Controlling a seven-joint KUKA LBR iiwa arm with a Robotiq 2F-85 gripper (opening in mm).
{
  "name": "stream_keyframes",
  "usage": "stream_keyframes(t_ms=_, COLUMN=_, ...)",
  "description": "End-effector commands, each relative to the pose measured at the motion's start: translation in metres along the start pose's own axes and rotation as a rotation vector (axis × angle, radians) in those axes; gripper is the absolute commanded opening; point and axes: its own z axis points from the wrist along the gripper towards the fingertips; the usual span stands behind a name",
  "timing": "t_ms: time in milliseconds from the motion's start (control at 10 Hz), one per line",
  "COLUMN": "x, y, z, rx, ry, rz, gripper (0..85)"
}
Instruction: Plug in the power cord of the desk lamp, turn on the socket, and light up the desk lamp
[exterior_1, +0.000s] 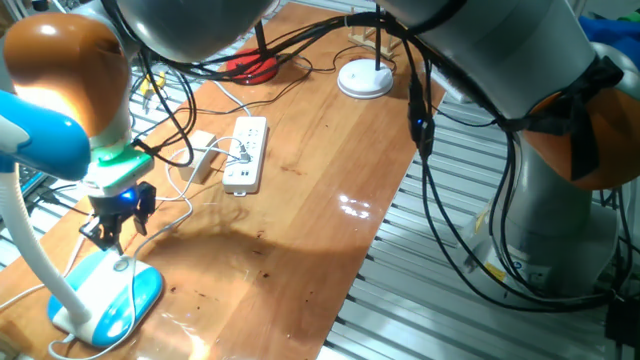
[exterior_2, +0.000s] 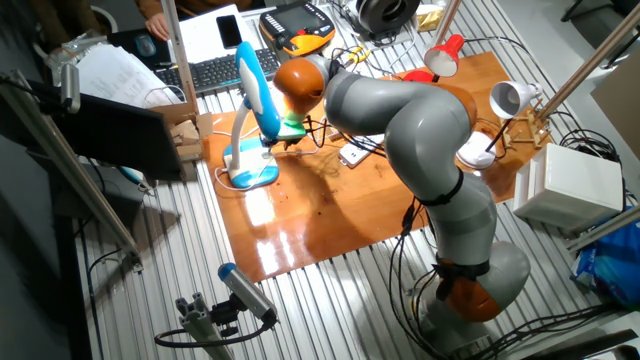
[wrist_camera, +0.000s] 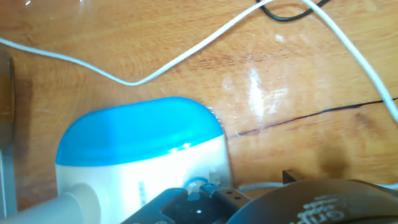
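The desk lamp's light-blue and white base sits at the table's front left, with its white neck curving up to the blue head. My gripper hangs just above the base with its black fingers partly open, holding nothing. In the hand view the base fills the lower left, right under the fingers. The white socket lies mid-table. The thin white power cord runs from it toward the lamp, and its plug end rests on the strip.
A tan wooden block lies just left of the socket. A red lamp base and a white disc base stand at the back. Black cables trail across the far left. The table edge drops to a metal grating on the right.
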Motion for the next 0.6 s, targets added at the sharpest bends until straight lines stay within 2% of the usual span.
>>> stream_keyframes(t_ms=0, x=0.0, y=-0.005, z=-0.007, rx=0.01, ry=0.002, rz=-0.014, gripper=51.0)
stream_keyframes(t_ms=100, x=-0.002, y=-0.018, z=-0.016, rx=0.037, ry=0.002, rz=-0.053, gripper=51.0)
stream_keyframes(t_ms=200, x=-0.004, y=-0.032, z=-0.025, rx=0.047, ry=0.003, rz=-0.082, gripper=34.0)
stream_keyframes(t_ms=300, x=-0.008, y=-0.049, z=-0.034, rx=0.062, ry=0.005, rz=-0.12, gripper=34.0)
stream_keyframes(t_ms=400, x=-0.014, y=-0.067, z=-0.044, rx=0.056, ry=0.014, rz=-0.154, gripper=34.0)
stream_keyframes(t_ms=500, x=-0.019, y=-0.084, z=-0.055, rx=0.053, ry=0.026, rz=-0.192, gripper=17.0)
